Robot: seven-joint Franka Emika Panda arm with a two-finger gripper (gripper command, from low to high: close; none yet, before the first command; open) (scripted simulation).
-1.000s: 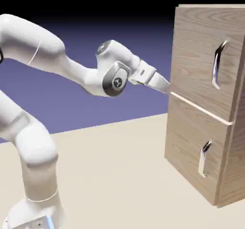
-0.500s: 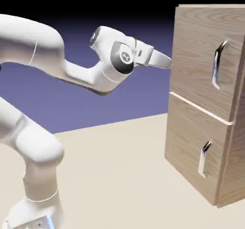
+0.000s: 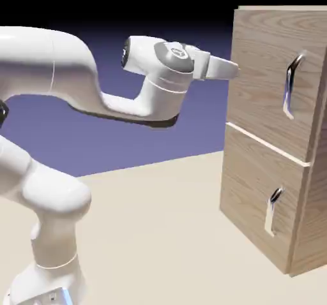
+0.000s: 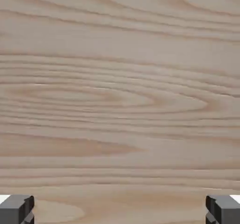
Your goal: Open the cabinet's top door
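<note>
The cabinet [image 3: 317, 189] is a tall light-wood box at the exterior view's right. Its top door [image 3: 260, 74] is shut and carries a long curved silver handle [image 3: 290, 87] near its right side. My gripper [image 3: 235, 69] points level at the top door's left edge, well left of the handle and close to the wood. In the hand view, wood grain of the top door [image 4: 120, 92] fills the picture. The two grey fingertips [image 4: 16, 210] sit far apart at the bottom corners with nothing between them, so the gripper [image 4: 120, 211] is open.
Below the top door is a shorter bottom door [image 3: 252, 195] with a small silver handle [image 3: 273, 211], also shut. The cabinet stands on a beige table [image 3: 153, 233]. My white arm [image 3: 57, 74] arches in from the lower left.
The hand has risen from the seam between the two doors to the top door's upper half and turned level. The jaws have stayed open.
</note>
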